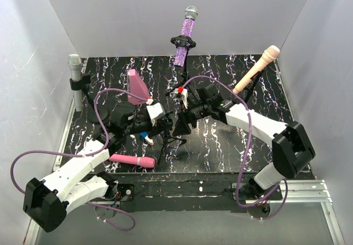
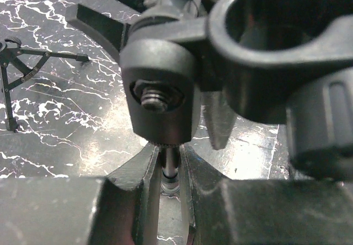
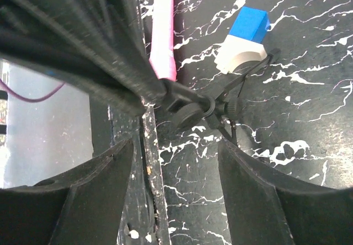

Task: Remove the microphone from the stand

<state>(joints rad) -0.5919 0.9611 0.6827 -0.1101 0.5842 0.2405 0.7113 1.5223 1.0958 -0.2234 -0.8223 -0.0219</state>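
the pink mic is out of its holder. it lies flat on the table near the near edge, left of the middle, just beside the left forearm. in the right wrist view the pink mic runs along the table with one end near the stand's leg hub.

the left gripper is clenched on the stand, near the middle of the table. in the left wrist view its fingers pinch the thin metal rod of the stand. just above them sits the black swivel joint with its bolt, and the clip is an empty ring at the top right.

the right gripper is just right of the stand and well above the table. its fingers are released and stand wide apart. the stand's leg hub lies just beyond the tips, in line with the gap, and neither finger touches it.

a blue-and-white block lies on the table just past the hub. it also shows in the top view, below the left gripper.

three other mics sit in stands along the far edge: a grey mic at the far left corner, a purple mic at the middle, and a beige mic towards the far right corner. a pink wedge stands up behind the left gripper.
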